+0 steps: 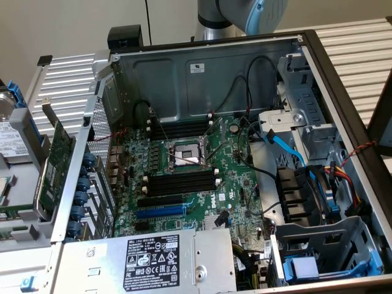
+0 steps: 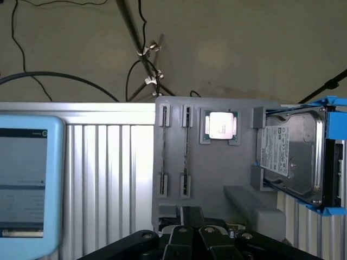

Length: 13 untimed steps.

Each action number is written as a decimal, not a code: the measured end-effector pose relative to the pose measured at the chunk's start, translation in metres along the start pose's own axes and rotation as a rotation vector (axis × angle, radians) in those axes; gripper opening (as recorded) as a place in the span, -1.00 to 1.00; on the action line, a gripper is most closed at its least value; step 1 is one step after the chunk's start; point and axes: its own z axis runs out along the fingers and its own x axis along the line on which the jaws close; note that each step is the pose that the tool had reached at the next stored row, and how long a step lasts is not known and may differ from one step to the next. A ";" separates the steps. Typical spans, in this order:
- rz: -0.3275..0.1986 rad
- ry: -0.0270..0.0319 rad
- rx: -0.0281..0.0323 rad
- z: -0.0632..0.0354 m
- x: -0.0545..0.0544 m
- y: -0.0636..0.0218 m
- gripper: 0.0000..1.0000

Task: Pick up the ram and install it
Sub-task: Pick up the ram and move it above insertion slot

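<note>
In the wrist view, two thin ram sticks stand on edge in a grey holder [image 2: 217, 179]. One ram [image 2: 187, 146] lies in line with my gripper and the other [image 2: 164, 146] is beside it. My gripper [image 2: 191, 230] hovers at the holder's near edge, short of the sticks. Its black fingers [image 2: 179, 238] are shut together with nothing between them. In the exterior view the open computer case shows the motherboard [image 1: 202, 177] with black memory slots [image 1: 182, 182] and a second bank [image 1: 180, 130] on either side of the processor socket [image 1: 184, 156]. The arm [image 1: 245, 15] is behind the case.
A processor chip [image 2: 219, 125] and a hard drive in a blue frame [image 2: 295, 157] sit on the same holder. A light-blue tablet [image 2: 24, 179] lies beside it. At the exterior view's left a green expansion card [image 1: 58, 153] stands outside the case. Cables and blue drive bays [image 1: 306, 196] crowd the case's right.
</note>
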 end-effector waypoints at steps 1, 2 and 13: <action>0.000 0.0000 0.0000 0.0004 0.000 0.0000 -0.80; 0.000 -0.0001 0.0000 0.0009 0.000 0.0000 -0.77; 0.000 0.0109 -0.0013 0.0101 0.000 0.0008 -0.15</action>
